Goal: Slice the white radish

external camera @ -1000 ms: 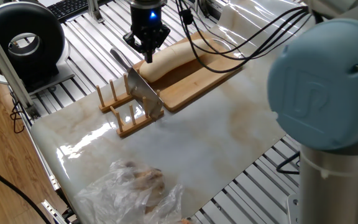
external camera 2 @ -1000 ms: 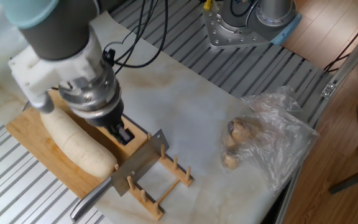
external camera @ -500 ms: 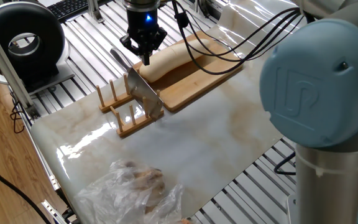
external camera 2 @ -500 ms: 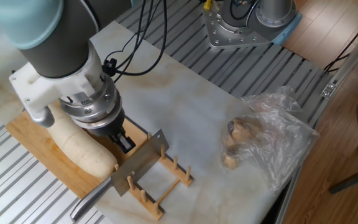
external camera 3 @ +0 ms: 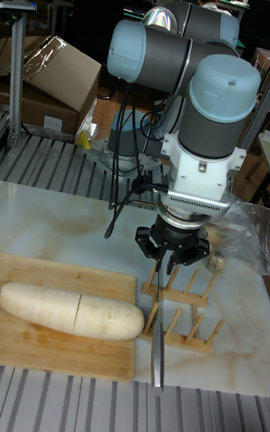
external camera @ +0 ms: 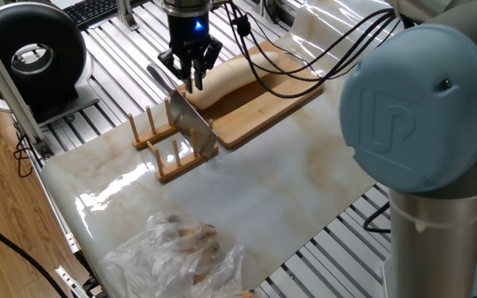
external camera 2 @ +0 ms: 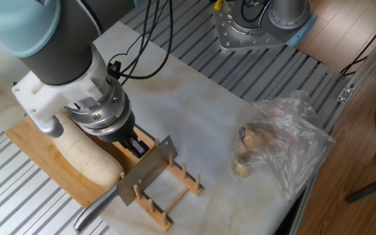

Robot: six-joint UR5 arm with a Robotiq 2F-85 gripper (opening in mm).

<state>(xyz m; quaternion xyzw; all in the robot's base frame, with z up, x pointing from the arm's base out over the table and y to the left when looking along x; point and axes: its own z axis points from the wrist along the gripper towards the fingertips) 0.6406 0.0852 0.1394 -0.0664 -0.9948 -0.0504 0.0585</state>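
Tool (external camera 3: pixel 172 258) hanging above the wooden rack (external camera 3: pixel 180 310), fingers spread apart and gripping nothing, tips just over the knife's spine; knife (external camera: pixel 190 124) resting upright on its edge among the rack's pegs, broad blade tilted, handle (external camera 2: pixel 95 210) jutting toward the grooved metal edge; white radish (external camera 3: pixel 71 310) lying lengthwise on the wooden board (external camera 3: pixel 56 355), just beside the rack, a thin cut line visible across its middle in the tall fixed view, halves touching; same radish (external camera: pixel 230 76) partly hidden behind the tool in one fixed view, and under the arm's wrist in the other fixed view (external camera 2: pixel 87 159); board and rack side by side on the marble counter (external camera: pixel 288 174); clear plastic bag (external camera 2: pixel 284 140) with brownish contents well apart from the rack, near the counter's far edge; black cables (external camera: pixel 321 50) trailing over the board from the arm
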